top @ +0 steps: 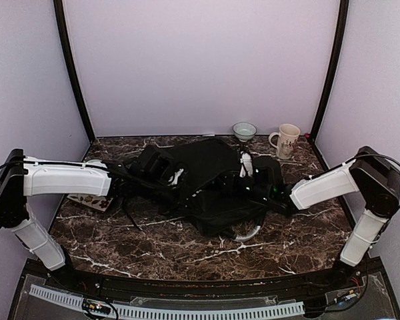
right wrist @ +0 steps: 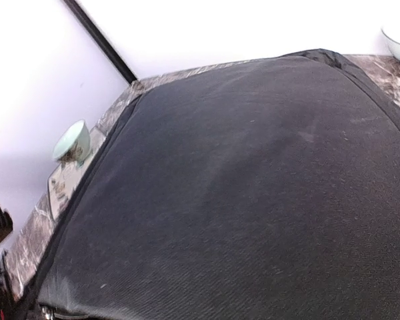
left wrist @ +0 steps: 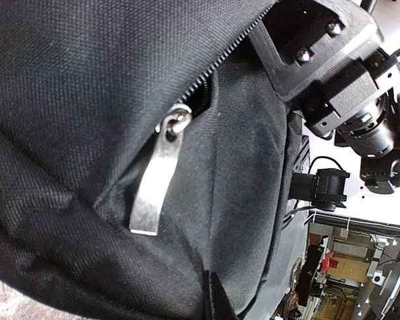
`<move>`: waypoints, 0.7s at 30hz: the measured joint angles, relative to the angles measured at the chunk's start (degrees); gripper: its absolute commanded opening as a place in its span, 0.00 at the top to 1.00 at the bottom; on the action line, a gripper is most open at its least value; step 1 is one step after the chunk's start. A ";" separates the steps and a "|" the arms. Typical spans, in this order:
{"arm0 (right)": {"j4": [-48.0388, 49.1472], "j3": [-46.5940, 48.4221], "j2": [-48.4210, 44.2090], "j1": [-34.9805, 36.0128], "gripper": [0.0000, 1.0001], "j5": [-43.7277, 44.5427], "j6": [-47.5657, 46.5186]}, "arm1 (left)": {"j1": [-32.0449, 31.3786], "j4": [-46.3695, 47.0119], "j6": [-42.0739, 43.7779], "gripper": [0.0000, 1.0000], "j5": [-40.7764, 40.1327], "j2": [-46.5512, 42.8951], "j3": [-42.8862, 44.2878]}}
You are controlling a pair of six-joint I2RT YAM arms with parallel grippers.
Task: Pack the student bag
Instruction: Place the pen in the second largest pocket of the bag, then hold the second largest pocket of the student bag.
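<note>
Two arms are reaching over the student bag (top: 207, 167), which is lying slumped mid-worktop (top: 187, 257), nearer the far edge. The left hand (top: 161, 168) is clenched at the bag's near side, though I cannot tell whether it is pinching fabric. The right hand (top: 253, 190) is reaching in from the right, its jaws hidden, so I cannot tell its state. Packing is probably nearing its end, yet a flat printed item (top: 90, 200) is lying by the left edge and the contents are hidden. Only the left wrist view is showing the silver zip pull (left wrist: 157, 180). The right wrist view is showing mostly plain black fabric, and only the overhead view is showing the mug (top: 285, 141) near the far right corner.
</note>
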 measured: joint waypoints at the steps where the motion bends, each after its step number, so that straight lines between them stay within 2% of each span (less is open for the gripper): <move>1: -1.05 0.28 -0.48 -0.04 0.58 -0.48 -0.85 | 0.00 -0.79 0.09 0.98 -0.11 0.00 0.52; 7: -13.62 -0.52 -10.71 -0.13 0.57 -5.14 -7.08 | -0.04 -3.28 0.98 0.98 -0.33 0.07 2.95; 12: -19.96 -6.58 -23.21 -0.15 0.57 -8.17 -8.59 | -0.07 -4.04 1.84 0.95 -0.15 1.60 3.17; 16: -27.08 -9.75 -31.06 -0.15 0.58 -8.68 -8.46 | -0.17 -4.63 2.43 0.66 0.66 3.85 3.17; 20: -31.80 -9.60 -33.86 -0.15 0.59 -7.43 -8.31 | -0.74 -4.66 3.96 0.34 1.31 3.89 2.95; 21: -33.44 -9.27 -34.38 -0.15 0.59 -6.97 -8.28 | -0.85 -4.20 3.74 0.29 1.03 3.43 2.43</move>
